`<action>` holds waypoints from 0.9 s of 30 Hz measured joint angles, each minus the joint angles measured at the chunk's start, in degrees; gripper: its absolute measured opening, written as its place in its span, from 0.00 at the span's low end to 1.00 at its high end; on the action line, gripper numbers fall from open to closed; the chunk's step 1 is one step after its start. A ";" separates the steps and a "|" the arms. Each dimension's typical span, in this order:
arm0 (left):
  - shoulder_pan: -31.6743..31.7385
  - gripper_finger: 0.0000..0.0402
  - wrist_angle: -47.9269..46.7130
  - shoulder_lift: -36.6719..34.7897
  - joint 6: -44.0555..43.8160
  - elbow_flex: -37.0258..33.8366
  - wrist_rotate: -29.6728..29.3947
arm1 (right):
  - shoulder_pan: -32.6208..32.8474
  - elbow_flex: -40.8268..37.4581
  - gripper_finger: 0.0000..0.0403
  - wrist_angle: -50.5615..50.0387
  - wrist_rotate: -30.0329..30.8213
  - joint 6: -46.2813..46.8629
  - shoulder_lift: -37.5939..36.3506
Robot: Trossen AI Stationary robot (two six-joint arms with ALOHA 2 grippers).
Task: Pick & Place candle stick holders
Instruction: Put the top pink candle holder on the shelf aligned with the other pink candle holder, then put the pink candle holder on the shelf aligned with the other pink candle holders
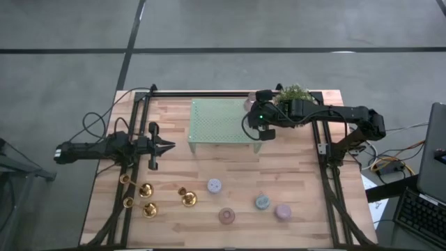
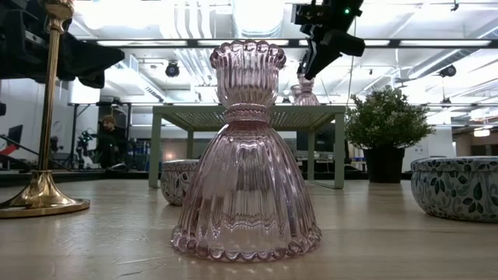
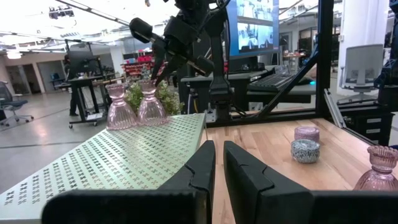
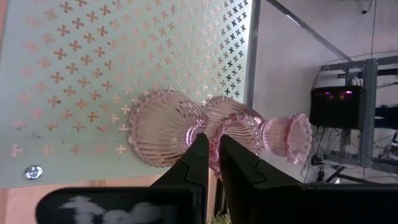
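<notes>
the wooden surface [image 1: 230, 164] stands on a grey floor crossed by dark lines. at its far middle is a pale green perforated stand [image 1: 219, 122], with a potted plant [image 2: 385, 117] at the far right corner.

the brass candle stick holders [image 1: 146, 189] are grouped at the near left of the surface, upright and untouched. to their right lie squat round candles [image 1: 214, 185] and one pink glass holder [image 2: 245, 155], all well apart.

two more pink glass holders [image 3: 119, 109] stand side by side at the stand's far right corner. the right pincer [image 4: 211, 143] hangs just above them, fingers together, its tips at the beaded cup rim of one. i cannot tell whether it pinches that rim.

the left pincer [image 3: 217, 146] waits over the left side of the surface, fingers together and empty.

the room beyond has desks, a monitor [image 3: 252, 28], an office chair [image 3: 367, 62] and a person [image 2: 109, 140] far off.
</notes>
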 joint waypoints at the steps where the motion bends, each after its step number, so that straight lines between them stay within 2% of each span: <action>1: 0.02 0.09 0.00 0.00 0.00 0.00 0.00 | 0.00 0.00 0.06 0.01 0.00 0.01 0.01; 18: 0.00 0.09 0.00 -0.02 0.00 0.00 0.00 | 0.04 0.00 0.07 0.07 0.00 0.19 0.02; 27: 0.00 0.09 0.00 0.00 0.00 0.00 0.00 | 0.16 0.00 0.18 0.65 0.00 0.36 0.02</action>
